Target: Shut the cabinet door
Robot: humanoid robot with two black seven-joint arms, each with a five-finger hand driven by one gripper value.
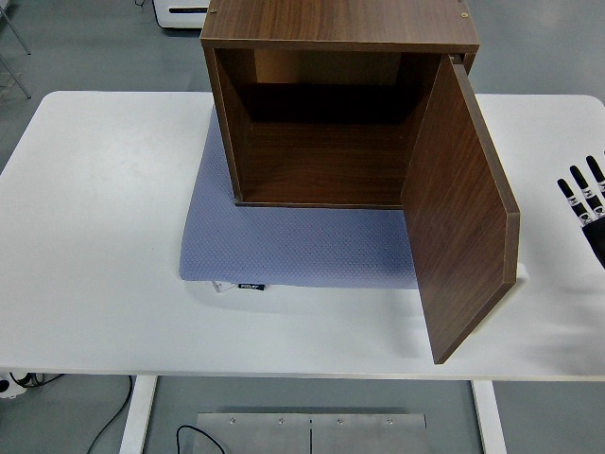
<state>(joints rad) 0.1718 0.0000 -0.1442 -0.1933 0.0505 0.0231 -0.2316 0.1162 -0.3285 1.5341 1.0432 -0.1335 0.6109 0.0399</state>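
Note:
A dark wooden cabinet (331,113) stands on a blue-grey mat (293,241) at the middle of the white table (95,236). Its door (463,208), hinged on the right side, stands wide open and swings out toward the table's near edge. The inside of the cabinet is empty. My right hand (588,203) comes in at the right edge, to the right of the door and apart from it, with its fingers straight and spread, holding nothing. My left hand is out of view.
The mat has a small black tag (251,286) at its front edge. A white appliance (184,14) stands on the floor behind the table. A metal plate (310,433) lies on the floor below the near edge.

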